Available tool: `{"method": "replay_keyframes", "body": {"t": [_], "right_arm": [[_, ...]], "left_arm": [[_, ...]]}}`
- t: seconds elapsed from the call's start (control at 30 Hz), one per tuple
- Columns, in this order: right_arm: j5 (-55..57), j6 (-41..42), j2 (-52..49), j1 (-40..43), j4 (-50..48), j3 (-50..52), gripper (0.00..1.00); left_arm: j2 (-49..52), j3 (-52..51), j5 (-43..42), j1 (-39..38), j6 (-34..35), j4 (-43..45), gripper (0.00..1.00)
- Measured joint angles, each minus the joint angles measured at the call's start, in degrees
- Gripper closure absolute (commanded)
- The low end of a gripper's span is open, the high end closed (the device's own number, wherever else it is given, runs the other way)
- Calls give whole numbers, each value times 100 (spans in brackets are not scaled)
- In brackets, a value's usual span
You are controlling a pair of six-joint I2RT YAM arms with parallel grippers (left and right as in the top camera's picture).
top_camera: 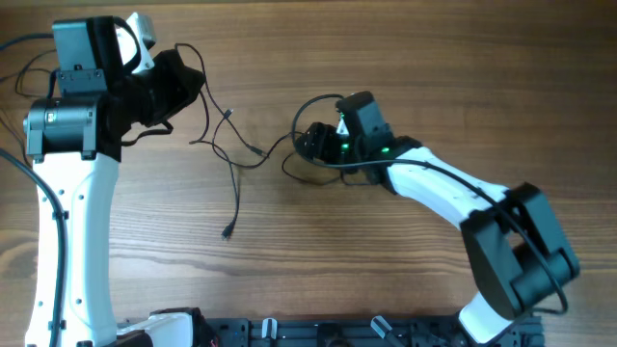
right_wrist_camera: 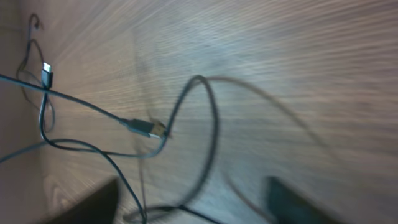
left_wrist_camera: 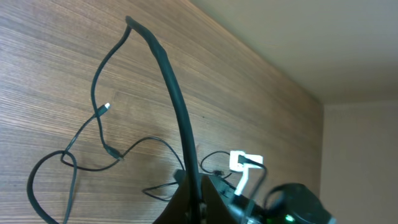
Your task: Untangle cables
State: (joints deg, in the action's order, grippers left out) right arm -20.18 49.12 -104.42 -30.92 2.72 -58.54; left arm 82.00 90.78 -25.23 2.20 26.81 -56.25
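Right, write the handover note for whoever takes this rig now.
Left gripper: shut on one of the cables.
Right gripper: open, fingers either side of a cable loop, nothing clamped. Its wrist view is blurred.
Position: the cables run across the table between the two grippers and cross mid-way; one plug end lies loose nearer the front.
Done: one strand gripped.
Left: crossings not yet undone; pull the strands apart and lay them separately.

Even soft light; overhead sharp; right wrist motion-blurred, cables smeared.
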Motion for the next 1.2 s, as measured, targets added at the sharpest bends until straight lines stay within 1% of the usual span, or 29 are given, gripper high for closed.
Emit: {"method": "replay_keyframes", "body": {"t": [0.07,0.13,0.2,0.23,0.33,0.43,0.5,0.6,0.73,0.8,0.9,0.93,0.97,1.0,1.03,1.1,1.13,1.2], "right_arm": [[-125,9,-92,-46,-151,2,96],[-192,-221,-92,-2,-144,2,96],[-208,-566,-79,199,262,-15,96],[-155,-673,-46,341,695,-33,96],[435,-1095,330,1292,2168,0,96],[1156,-1539,940,2347,3018,7,96],[1565,-1917,1394,3049,3318,0,96],[1838,-2315,1871,3967,3451,-7,96],[1897,-2376,1893,4653,3456,-7,96],[2033,-2347,1862,4817,3473,-7,96],[2524,-1998,1670,4859,3783,-7,95],[2588,-1934,1622,4859,3818,-7,92],[2647,-1875,1558,4859,3847,-7,77],[2675,-1825,1521,4859,3862,-7,67],[2688,-1790,1464,4861,3858,-7,53],[2660,-1731,1360,4859,3847,-7,37],[2608,-1714,1309,4859,3851,-7,34],[2444,-1705,1241,4859,3853,-7,32]], "left_arm": [[0,0,-20,0,0,-9,96],[0,0,-17,0,-2,-7,96],[0,0,-15,28,-2,-7,96],[0,0,-17,57,-2,-7,96],[-9,0,-20,308,-2,-4,96],[-15,0,2,645,-2,-9,96],[-15,0,2,898,-2,9,96],[-15,0,0,1228,-2,140,96],[-15,0,9,1467,-2,483,96],[-17,0,11,1526,-2,732,96],[-17,-4,28,1556,-2,1163,96],[-17,-7,26,1554,-2,1377,96],[-17,-15,31,1554,-2,1539,96],[-17,-22,31,1554,0,1755,96],[-17,-26,31,1554,-4,2046,96],[-22,-28,31,1554,-2,2573,96],[-22,-33,33,1554,-4,2905,96],[-11,-44,28,1554,-20,3547,96]]}}
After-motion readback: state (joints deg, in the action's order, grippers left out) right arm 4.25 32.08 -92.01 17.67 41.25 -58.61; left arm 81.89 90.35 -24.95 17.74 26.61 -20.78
